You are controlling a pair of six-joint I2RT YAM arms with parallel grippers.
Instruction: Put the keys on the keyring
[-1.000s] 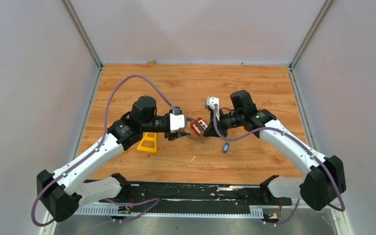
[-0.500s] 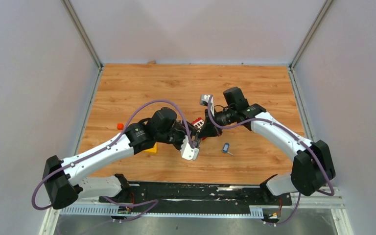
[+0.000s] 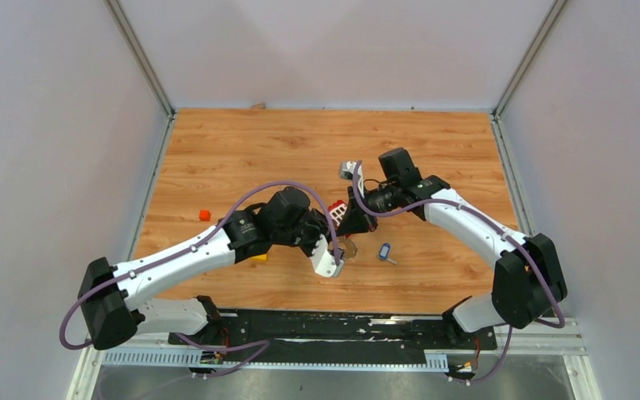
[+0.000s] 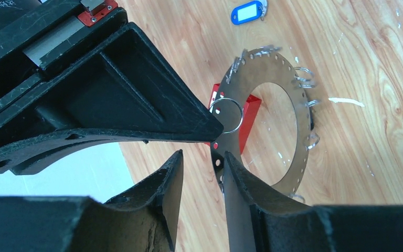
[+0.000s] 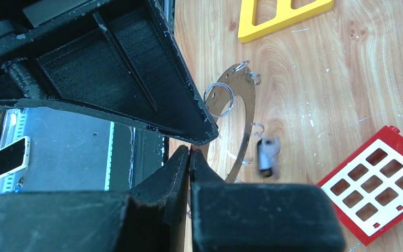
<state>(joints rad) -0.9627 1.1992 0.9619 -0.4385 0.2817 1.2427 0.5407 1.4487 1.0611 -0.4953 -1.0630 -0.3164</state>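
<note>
Step in hand: the left claw (image 4: 204, 149) is, by my judgement, taking hold of the keyring (image 4: 262, 65) by its rim, so that a key can be threaded on.
Left claw: standing half open, the ring's near rim lying between its jaws; no firm pinch is showing.
Right claw (image 5: 191, 150): sitting fully closed on the ring, pinching the thin metal.
Keyring: held up in the air between the two claws, with the red block (image 5: 370, 194) on the tabletop below, at 12 o'clock of the left claw from above.
Doing it well: biting on bare band, not on its silvery fringe; squeezing gently, since thin metal is likely to slip or twist.
Keys: the blue key (image 3: 384, 251) is lying loose at 3 o'clock of the left claw, apart from the ring. A blurred dark-and-grey piece (image 5: 266, 156) by the ring may be the black one; I cannot tell.
Around: the yellow frame (image 5: 249, 21) is lying at 9 o'clock, partly under the left arm; a small red bit (image 3: 204, 215) is further out, near 10 o'clock.
In the way: the claws are working very close together, so they may bump.
</note>
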